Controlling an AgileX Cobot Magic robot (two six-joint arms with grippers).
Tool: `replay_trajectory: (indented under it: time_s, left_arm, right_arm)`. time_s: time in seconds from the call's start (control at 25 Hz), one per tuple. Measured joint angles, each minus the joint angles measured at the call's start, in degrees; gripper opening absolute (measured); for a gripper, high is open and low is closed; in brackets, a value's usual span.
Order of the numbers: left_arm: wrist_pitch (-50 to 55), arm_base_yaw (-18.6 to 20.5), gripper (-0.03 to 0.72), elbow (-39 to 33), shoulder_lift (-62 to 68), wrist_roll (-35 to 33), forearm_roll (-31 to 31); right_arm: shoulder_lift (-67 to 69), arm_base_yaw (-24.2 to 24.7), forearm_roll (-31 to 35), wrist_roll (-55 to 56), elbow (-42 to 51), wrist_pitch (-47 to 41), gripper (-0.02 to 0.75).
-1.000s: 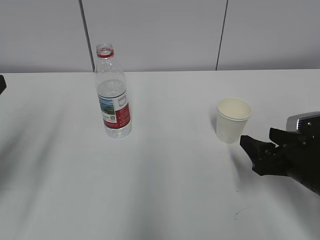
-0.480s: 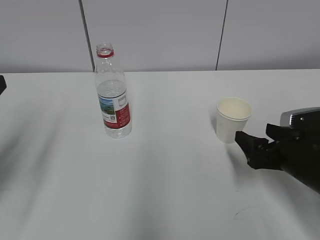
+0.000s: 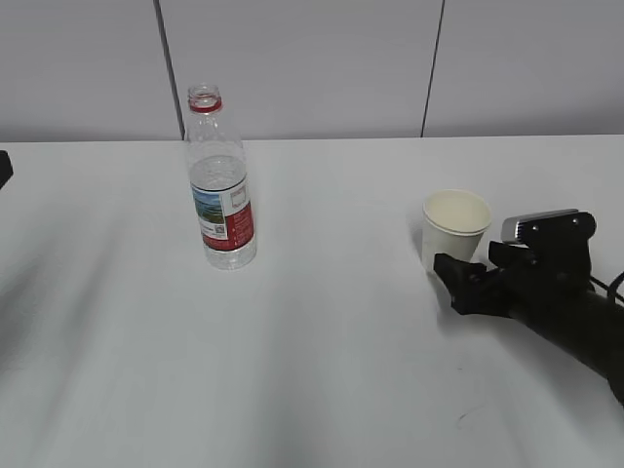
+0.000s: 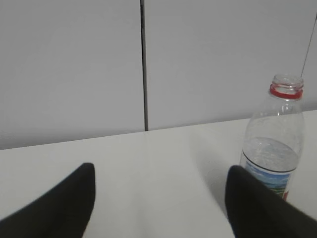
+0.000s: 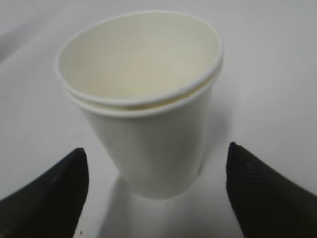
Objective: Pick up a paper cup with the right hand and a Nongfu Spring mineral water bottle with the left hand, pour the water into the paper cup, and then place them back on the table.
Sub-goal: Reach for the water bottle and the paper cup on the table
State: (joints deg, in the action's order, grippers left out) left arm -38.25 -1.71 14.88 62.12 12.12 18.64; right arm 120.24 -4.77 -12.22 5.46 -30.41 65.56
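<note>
Reaching low over the desk (image 3: 322,370), my right claw (image 3: 468,278) sits just beside the cup (image 3: 454,232), on the side nearer the camera and a little to the right. Its fingers (image 5: 49,198) are spread wide, one at each lower corner of my right wrist view, and the cup (image 5: 143,99) stands between and beyond them with nothing gripped. I cannot tell whether either finger touches the cup wall; in the exterior view the near finger overlaps the cup's base, but that may only be the angle. A silver-grey plate (image 3: 538,224) shows on my right arm behind the claw, and a thin black cable (image 3: 606,285) trails off toward the right edge

The cup stands upright on the desk, mouth open, its rim rolled and doubled, and from what the wrist view shows of its inside it looks dry

The bottle (image 3: 220,180) stands upright well apart from the cup, toward the left and a bit farther back. It has no cap, a red ring circles its neck, and a red-and-white label with a green picture wraps its lower half. Water fills it to about the top of the label

My left claw (image 4: 158,198) is spread too, its two dark fingers (image 4: 54,203) at the bottom corners of the left wrist view, holding nothing. The bottle (image 4: 275,144) shows at the right of that view, beyond the right-hand finger. In the exterior view only a dark sliver of the left arm (image 3: 4,166) shows at the left edge, well apart from the bottle

A grey panelled wall (image 3: 312,58) rises behind the desk
</note>
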Motion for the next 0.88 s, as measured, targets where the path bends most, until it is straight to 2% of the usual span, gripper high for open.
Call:
replay_trajectory:
  time_s: [0.68,0.88]
  left_arm:
    - [0.0,0.0,0.501,0.0,0.0,0.0,0.1]
    - [0.0,0.0,0.501,0.0,0.0,1.8,4.4]
  right_arm:
    - [6.4,0.0,-2.6,1.2,-11.4,0.1,0.654]
    - [7.0,0.0,-3.2,1.3,-12.2,0.1,0.625]
